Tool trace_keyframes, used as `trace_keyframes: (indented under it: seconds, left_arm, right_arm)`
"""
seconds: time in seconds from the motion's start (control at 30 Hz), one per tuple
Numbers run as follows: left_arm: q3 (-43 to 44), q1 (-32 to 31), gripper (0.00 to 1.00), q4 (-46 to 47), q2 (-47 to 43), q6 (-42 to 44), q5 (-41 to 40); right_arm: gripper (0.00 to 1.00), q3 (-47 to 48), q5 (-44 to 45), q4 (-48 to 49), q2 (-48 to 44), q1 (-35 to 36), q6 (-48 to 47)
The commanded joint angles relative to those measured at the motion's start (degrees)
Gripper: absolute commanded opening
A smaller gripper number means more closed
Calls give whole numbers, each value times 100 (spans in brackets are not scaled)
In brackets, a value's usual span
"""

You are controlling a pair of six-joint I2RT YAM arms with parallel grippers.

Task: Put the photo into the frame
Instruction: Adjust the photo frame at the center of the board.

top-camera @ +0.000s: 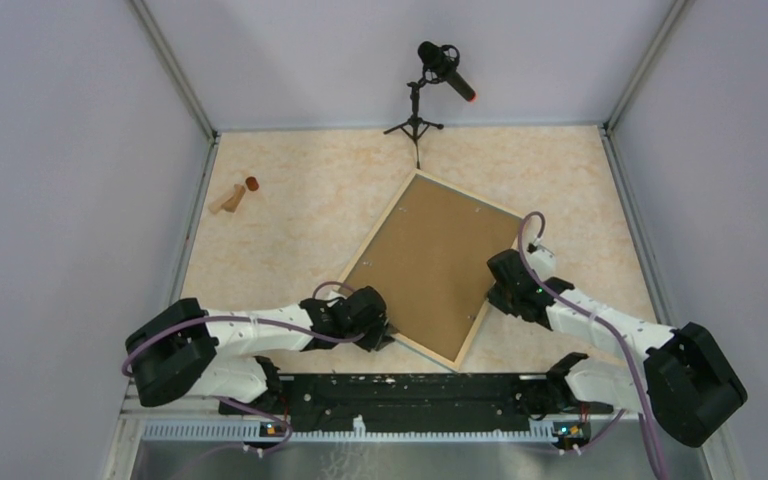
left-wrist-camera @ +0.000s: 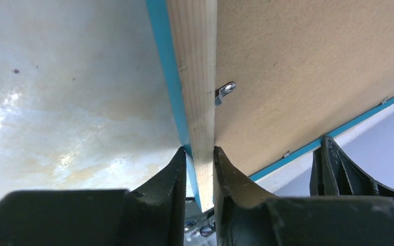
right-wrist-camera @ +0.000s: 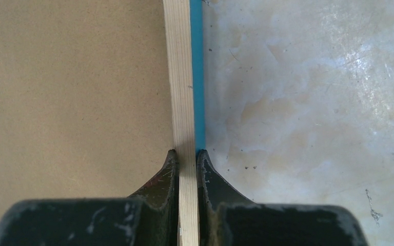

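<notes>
Left hand point(left-wrist-camera: 200, 154) seemingly clamping frame point(left-wrist-camera: 197, 61), wrist-view clip point(left-wrist-camera: 226, 90)

Bright even light, glare on table point(left-wrist-camera: 10, 118)

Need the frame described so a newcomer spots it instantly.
On the pale marbled table, look mid-table between the left pincer and right pincer: the frame, a big rectangle lying askew, back up. Only it has a brown backing inside a thin light-wood rim with blue face; the wooden bits and tripod mic are small.

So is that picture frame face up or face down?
Face down: the frame has its brown backing board up, blue face toward the table.
</notes>
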Motion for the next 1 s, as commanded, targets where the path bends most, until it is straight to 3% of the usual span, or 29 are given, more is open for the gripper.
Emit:
trace_keyframes:
  seconds: [0.0,0.1,0.23,0.37,0.43,0.53,0.63,0.8,0.93,0.97]
  left_arm:
    - [318,212,26,-1186,195,717,-956]
    - [283,575,20,-1354,96,1722,-1085]
    - [264,1077,9,-1198,-157,3761,-1126]
    - [584,1588,0,-1474,-260,5569,-1106]
    - [785,1772,0,-1609,-292,6480,-1221]
    - [1197,2010,0,-1725,-236,7749,-1408]
    - [1383,2206,0,-1719,-129,8455,-1550]
    - [1095,2297,0,-1242,-203,8498,-1070]
    - [1029,2302,0,-1462,-134,7821,-1247]
    - [1066,2307,6,-1595,-159,7613,-1274]
  right_arm:
    - [14,91,112,174,-361,87,-396]
    - [38,439,510,-332,-690,92,-1195]
    - [66,1041,718,-736,-1008,78,-2929]
    - [91,1395,194,-407,-1249,-22,-4444]
    - [94,1574,-230,-359,-1167,-373,-4837]
    - [99,1834,-1119,-295,-755,-1476,-4914]
    - [99,2161,-2110,-281,121,-2378,-4579]
    - [99,2821,-3094,4,1622,-2571,-4987]
    - [98,3505,-2987,216,2630,-2604,-5135]
    - [98,3717,-2959,186,2879,-2620,-5143]
